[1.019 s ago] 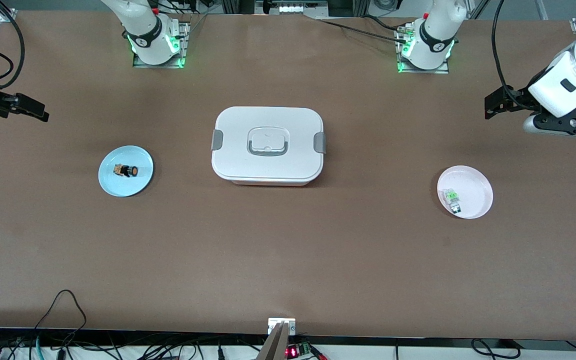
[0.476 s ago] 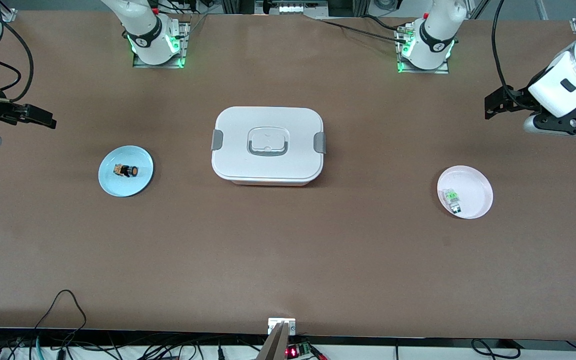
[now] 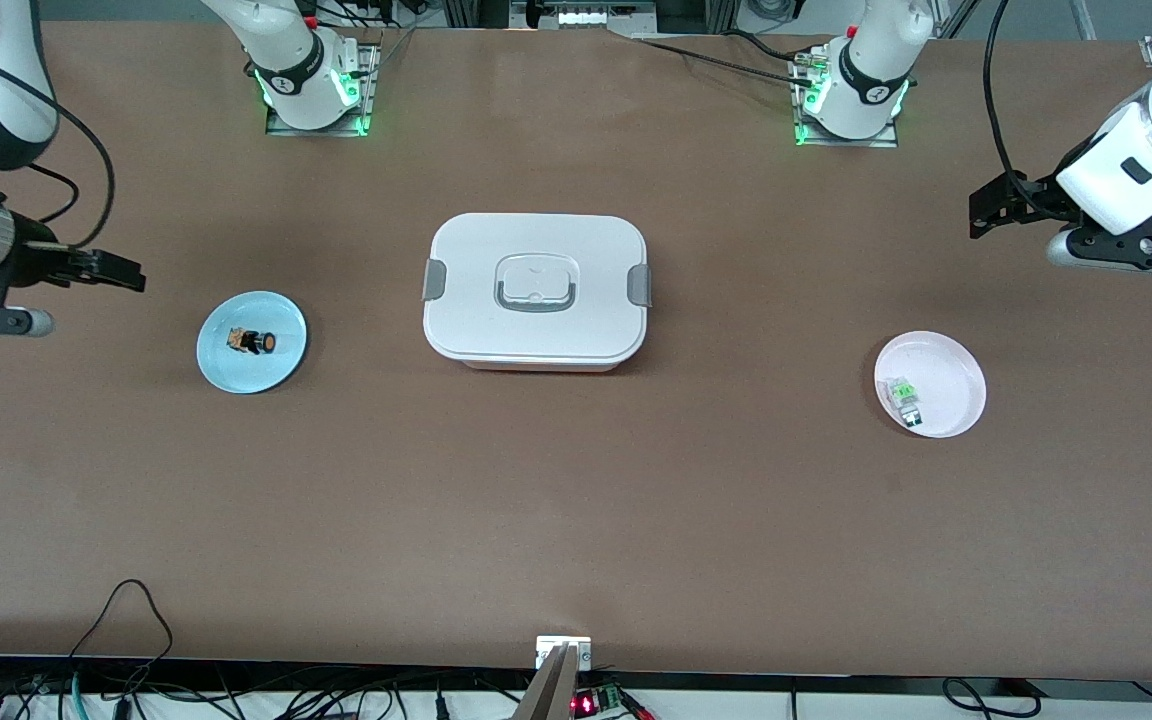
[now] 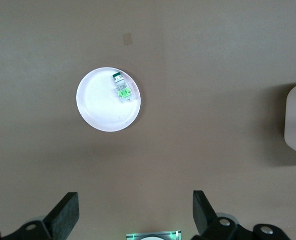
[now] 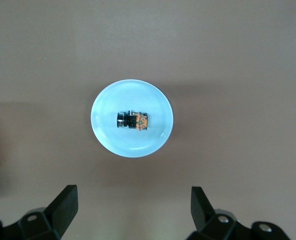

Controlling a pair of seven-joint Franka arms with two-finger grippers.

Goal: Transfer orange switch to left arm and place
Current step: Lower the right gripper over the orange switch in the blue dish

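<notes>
The orange switch, tiny and black with an orange end, lies on a light blue plate toward the right arm's end of the table; it also shows in the right wrist view. My right gripper hangs open and empty in the air, over bare table beside that plate. The white lidded box stands in the middle of the table. My left gripper is open and empty, up over the left arm's end of the table, and waits.
A pale pink plate holds a small clear-and-green component toward the left arm's end; both show in the left wrist view, plate and component. The box's edge shows there too. Cables lie along the table's near edge.
My right gripper has moved toward the blue plate and nearer the table's middle. The left arm, the box and both plates have not moved.
</notes>
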